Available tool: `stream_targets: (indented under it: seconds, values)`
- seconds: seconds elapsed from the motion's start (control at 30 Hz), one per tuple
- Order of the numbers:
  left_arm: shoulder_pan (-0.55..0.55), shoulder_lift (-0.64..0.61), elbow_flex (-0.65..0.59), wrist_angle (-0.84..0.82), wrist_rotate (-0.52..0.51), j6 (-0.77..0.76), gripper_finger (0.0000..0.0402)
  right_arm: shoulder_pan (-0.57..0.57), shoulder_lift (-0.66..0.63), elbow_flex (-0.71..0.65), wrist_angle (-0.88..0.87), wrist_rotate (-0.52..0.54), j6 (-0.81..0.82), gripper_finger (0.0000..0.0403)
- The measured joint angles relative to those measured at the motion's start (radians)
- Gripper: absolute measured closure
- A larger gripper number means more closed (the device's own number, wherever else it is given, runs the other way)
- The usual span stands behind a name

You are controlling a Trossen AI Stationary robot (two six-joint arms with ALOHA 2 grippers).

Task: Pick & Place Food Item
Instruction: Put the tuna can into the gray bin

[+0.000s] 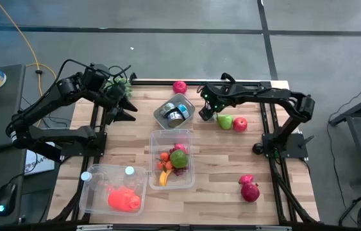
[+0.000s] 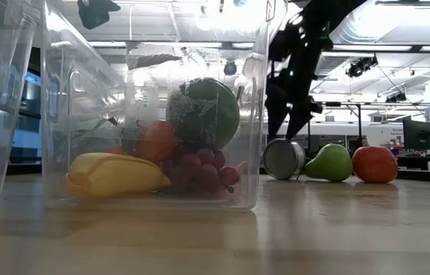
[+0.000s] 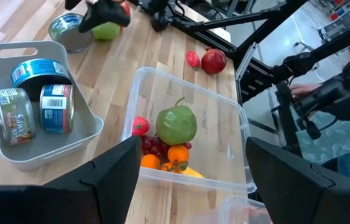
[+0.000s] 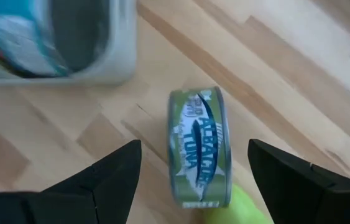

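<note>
Green-labelled tuna can (image 4: pixel 201 146) stands on its edge on the wooden bench (image 1: pixel 231 160), just below the right pincer (image 4: pixel 193 180), whose fingers stand open and empty. Rigid, smooth and prone to roll, it probably wants gripping across its flat faces. A pear (image 1: pixel 224 121) touches it, partly cut off. The left pincer (image 3: pixel 190 180) waits open high above the bare bench.

Tuna can (image 4: pixel 201 147) on its edge: label reads "ALBACORE TUNA"
Cans in grey bin (image 3: pixel 38 140): labels unreadable

A lab: exposed ceiling ducts (image 2: pixel 367 23), monitors (image 2: pixel 417 134) (beyond the table)
</note>
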Motion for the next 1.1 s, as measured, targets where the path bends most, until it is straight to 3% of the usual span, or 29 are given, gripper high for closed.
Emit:
stream_targets:
  seconds: [0.33,0.47,0.6,0.73,0.93,1.1]
  values:
    - [0.000,0.000,0.000,-0.001,0.000,0.016,0.0120,-0.001,0.156,-0.001,-0.001,-0.028,-0.046,0.0135]
    - [0.000,0.000,0.000,-0.006,0.000,0.017,0.0120,0.003,0.164,-0.001,0.001,-0.029,-0.076,0.0193]
    - [0.000,0.000,0.000,-0.008,0.001,0.017,0.0120,0.008,0.148,0.003,0.002,-0.022,-0.101,0.0289]
    - [0.000,0.000,0.000,-0.007,0.001,0.028,0.0120,0.019,0.112,0.056,-0.026,-0.036,-0.096,0.0292]
    - [0.000,0.000,0.000,-0.007,0.001,0.050,0.0120,0.082,0.058,0.202,-0.027,0.070,-0.098,0.0292]
    - [0.000,0.001,0.000,-0.007,0.000,0.061,0.0120,0.124,0.060,0.306,0.057,0.081,-0.151,0.0292]
